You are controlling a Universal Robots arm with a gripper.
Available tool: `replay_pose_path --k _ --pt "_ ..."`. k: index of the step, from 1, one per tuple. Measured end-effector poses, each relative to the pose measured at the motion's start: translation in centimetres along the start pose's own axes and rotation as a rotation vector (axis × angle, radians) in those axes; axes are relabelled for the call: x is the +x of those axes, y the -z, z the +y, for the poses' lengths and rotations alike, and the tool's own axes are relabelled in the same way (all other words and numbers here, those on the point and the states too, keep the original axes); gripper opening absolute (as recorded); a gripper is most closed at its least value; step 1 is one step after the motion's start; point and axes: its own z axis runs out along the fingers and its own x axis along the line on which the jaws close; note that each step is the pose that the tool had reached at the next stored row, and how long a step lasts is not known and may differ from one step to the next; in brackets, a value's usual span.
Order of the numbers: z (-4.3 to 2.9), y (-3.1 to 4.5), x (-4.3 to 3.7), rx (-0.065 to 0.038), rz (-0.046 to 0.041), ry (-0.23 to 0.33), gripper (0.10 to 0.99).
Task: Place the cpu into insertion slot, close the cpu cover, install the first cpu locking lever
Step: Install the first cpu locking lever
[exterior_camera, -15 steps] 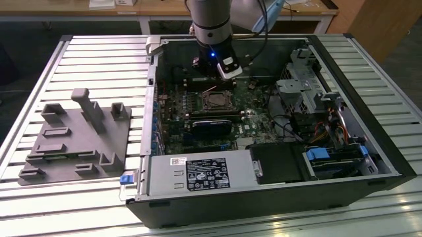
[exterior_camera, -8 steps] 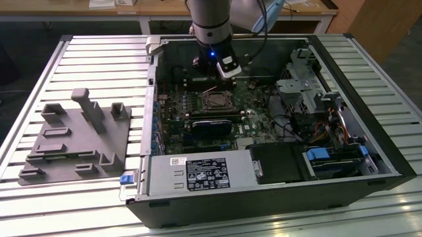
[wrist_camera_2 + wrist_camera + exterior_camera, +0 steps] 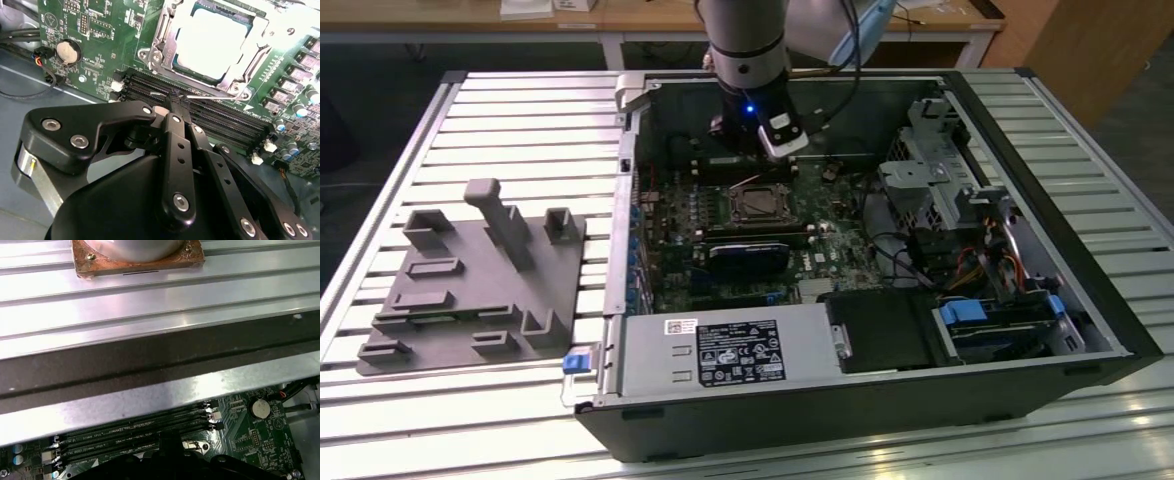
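— Starting at the gripper (image 3: 174, 101): is it open or closed?

— Closed. In the second wrist view its black fingers (image 3: 176, 131) meet at the tips. A thin wire, the locking lever (image 3: 205, 97), runs through the pinch. It looks clamped, though glare on the metal there leaves me less than sure.

— And where is the cpu?

— The cpu (image 3: 212, 42) lies flat in the insertion slot (image 3: 758, 204), just beyond the fingertips, its pale face bright under the light. The cpu cover (image 3: 161, 31) is down over it, with its silvery frame ringing the chip's edges.

— What lies between the tool and the socket?

— Long black memory slots (image 3: 220, 117) run alongside the socket, right under the fingertips. A coin cell (image 3: 68, 51) sits further off on the green motherboard (image 3: 100, 30).

— And the wider scene?

— In the exterior view the arm (image 3: 744, 50) reaches straight down into an open computer case (image 3: 1067, 250). The case lies on its side on a slatted table (image 3: 520, 110). A grey fixture (image 3: 467, 290) rests on the table toward the exterior view's left, beside the case and well apart from the arm.
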Motion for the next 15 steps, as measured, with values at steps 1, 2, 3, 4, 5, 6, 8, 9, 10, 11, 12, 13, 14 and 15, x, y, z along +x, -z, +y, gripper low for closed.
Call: replay_pose_path --k 1,2,3,4,5,6,8,9,10,11,12,13,14,15 --pt "-0.02 -0.02 0.04 0.005 -0.0074 0.002 0.106" --pt "-0.04 -0.04 0.10 0.009 -0.0162 0.003 0.106" --pt "-0.06 -0.07 0.17 0.012 -0.0249 0.004 0.106" --pt "-0.08 -0.11 0.23 0.014 -0.0318 0.003 0.106" --pt "-0.10 -0.13 0.29 0.014 -0.0365 0.000 0.106" --pt "-0.10 -0.17 0.34 0.015 -0.0400 -0.005 0.106" --pt "-0.09 -0.22 0.41 0.017 -0.0441 -0.018 0.106" --pt "-0.08 -0.25 0.43 0.017 -0.0457 -0.023 0.106" --pt "-0.07 -0.29 0.44 0.018 -0.0473 -0.029 0.106" --pt "-0.04 -0.33 0.46 0.019 -0.0488 -0.036 0.106" --pt "0.00 -0.37 0.48 0.021 -0.0503 -0.043 0.106" --pt "0.06 -0.42 0.50 0.021 -0.0516 -0.049 0.106" --pt "0.14 -0.46 0.53 0.022 -0.0528 -0.054 0.106" --pt "0.21 -0.50 0.55 0.023 -0.0537 -0.058 0.106"
